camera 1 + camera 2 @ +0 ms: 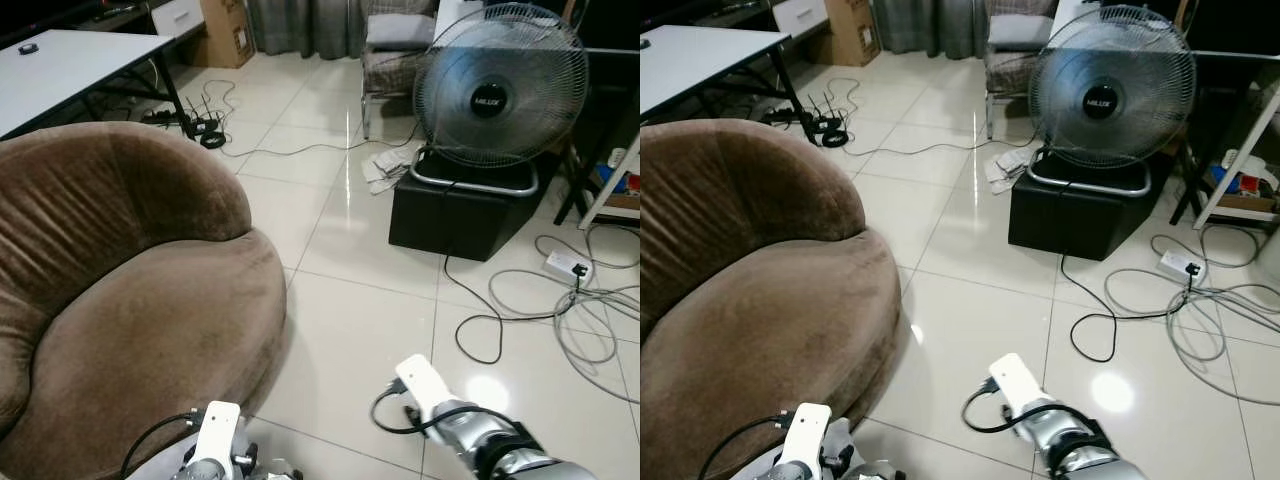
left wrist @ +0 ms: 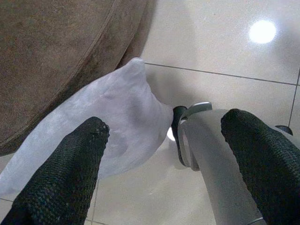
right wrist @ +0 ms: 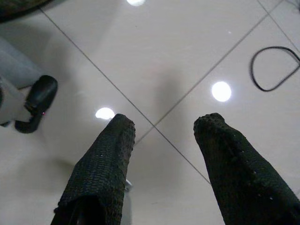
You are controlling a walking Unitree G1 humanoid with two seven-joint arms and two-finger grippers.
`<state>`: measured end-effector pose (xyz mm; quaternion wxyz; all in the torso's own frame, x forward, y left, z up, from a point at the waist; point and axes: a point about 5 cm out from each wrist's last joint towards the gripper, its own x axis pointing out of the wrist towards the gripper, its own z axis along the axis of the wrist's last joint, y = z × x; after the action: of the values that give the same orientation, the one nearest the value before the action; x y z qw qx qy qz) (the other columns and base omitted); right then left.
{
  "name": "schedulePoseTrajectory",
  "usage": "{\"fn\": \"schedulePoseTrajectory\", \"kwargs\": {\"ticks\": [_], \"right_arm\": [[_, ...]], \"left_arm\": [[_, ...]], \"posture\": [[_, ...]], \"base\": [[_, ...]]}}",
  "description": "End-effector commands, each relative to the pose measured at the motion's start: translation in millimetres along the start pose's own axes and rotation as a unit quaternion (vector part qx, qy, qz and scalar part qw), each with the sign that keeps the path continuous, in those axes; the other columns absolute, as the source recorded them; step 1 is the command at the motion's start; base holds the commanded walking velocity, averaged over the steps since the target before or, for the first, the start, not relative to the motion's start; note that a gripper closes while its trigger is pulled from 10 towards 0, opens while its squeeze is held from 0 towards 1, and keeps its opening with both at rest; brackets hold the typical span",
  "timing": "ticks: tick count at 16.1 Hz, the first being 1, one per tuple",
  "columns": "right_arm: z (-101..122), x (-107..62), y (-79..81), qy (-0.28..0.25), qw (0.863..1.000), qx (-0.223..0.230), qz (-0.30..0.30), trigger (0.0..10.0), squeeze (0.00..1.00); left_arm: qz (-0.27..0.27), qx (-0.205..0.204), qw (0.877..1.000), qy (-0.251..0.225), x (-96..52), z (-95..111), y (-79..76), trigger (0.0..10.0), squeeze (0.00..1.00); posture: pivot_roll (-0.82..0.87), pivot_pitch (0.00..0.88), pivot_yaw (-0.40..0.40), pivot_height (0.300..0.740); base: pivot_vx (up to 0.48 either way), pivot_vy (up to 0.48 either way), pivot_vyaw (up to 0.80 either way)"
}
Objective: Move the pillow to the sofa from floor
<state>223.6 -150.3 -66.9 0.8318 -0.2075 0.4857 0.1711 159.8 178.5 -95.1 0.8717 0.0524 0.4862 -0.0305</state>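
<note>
Nearest the robot, the left gripper [image 2: 164,154] hangs low with its two black fingers spread wide and holding nothing. Beneath it a pale grey pillow [image 2: 103,136] lies on the tiled floor [image 2: 220,51], one corner raised, tucked against the base of the brown sofa [image 2: 51,51]; one finger overlaps the pillow in the left wrist view, but contact cannot be confirmed. The right gripper [image 3: 161,154] is likewise spread and empty, pointing down at bare tile. In the head views both silver arms appear at the lower edge, and the sofa's seat [image 1: 140,350] carries no pillow. Farther out, a large standing fan [image 1: 500,85] sits on a black box [image 1: 460,215], loose cables [image 1: 560,310] and a white power strip [image 1: 567,264] trail across the floor, and a white table [image 1: 70,65] stands beyond the sofa. Assessment: the task is at an early stage. The pillow is not yet grasped; grasping, lifting and placing on the seat all remain.
</note>
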Motion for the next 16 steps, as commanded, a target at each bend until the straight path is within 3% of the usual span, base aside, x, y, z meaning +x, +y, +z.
{"fn": "schedulePoseTrajectory", "kwargs": {"ticks": [1, 8, 11, 16], "right_arm": [[1.1, -0.3, -2.2, -0.001, 1.000, 0.000, -0.002, 10.0, 0.00], [1.6, -0.4, -3.0, -0.001, 1.000, -0.003, -0.003, 10.0, 0.00], [1.4, -0.4, -3.5, -0.001, 1.000, -0.003, -0.003, 10.0, 0.00], [0.8, -0.6, -4.5, 0.000, 1.000, -0.004, -0.004, 10.0, 0.00]], "left_arm": [[0.004, 0.000, 1.000, -0.004, 0.1, 1.9, 2.5, 10.0, 0.00], [0.000, 0.007, 1.000, -0.002, 0.4, 2.9, 1.8, 10.0, 0.00], [-0.006, 0.004, 1.000, -0.001, 0.5, 2.8, 0.7, 10.0, 0.00], [-0.002, 0.003, 1.000, -0.004, 0.5, 3.4, 0.1, 10.0, 0.00]], "posture": [[-0.09, 0.000, 0.053, 0.718], [-0.08, 0.000, 0.052, 0.718], [-0.08, 0.000, 0.051, 0.718], [-0.09, 0.000, 0.050, 0.718]], "base": [[0.000, 0.000, 0.00], [-0.069, 0.000, 0.00], [-0.480, 0.000, 0.00], [0.000, 0.000, 0.00]]}}
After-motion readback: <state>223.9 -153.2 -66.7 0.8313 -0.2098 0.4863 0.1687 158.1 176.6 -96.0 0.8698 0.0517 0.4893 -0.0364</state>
